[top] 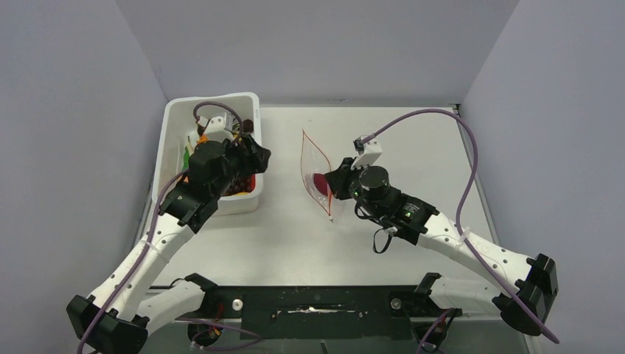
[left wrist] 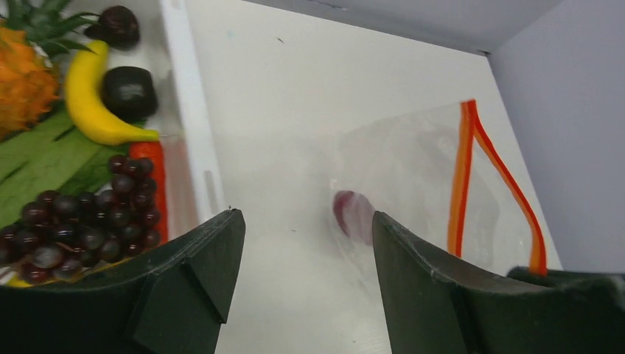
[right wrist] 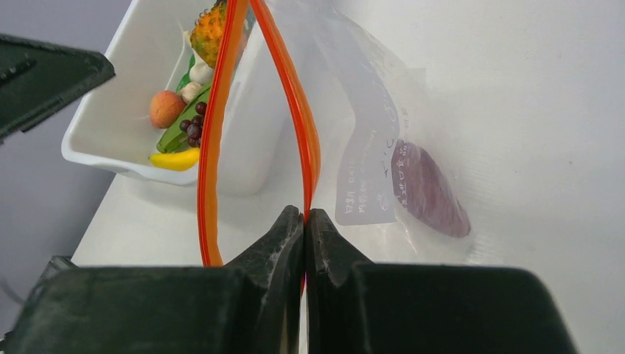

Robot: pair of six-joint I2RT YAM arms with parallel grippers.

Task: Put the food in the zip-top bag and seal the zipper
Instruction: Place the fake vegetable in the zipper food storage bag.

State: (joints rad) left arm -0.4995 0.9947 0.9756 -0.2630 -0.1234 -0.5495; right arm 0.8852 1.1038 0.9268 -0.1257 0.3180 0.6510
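Pale matte table, a tub on it and a bag held over it.
White tub sits at the far-left corner, long side along the left wall. Clear zip-top bag hangs from the right gripper, right of the tub, apart from it, mouth open upward.

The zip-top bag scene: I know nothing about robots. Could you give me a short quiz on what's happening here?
1. True or false: the right gripper is shut on the zipper of the zip-top bag.
2. What lies inside the bag? A) nothing B) one purple piece C) three pieces
3. Fill in: the left gripper, by the white tub, is ___ and holds nothing.
Key: 1 true; 2 B; 3 open.
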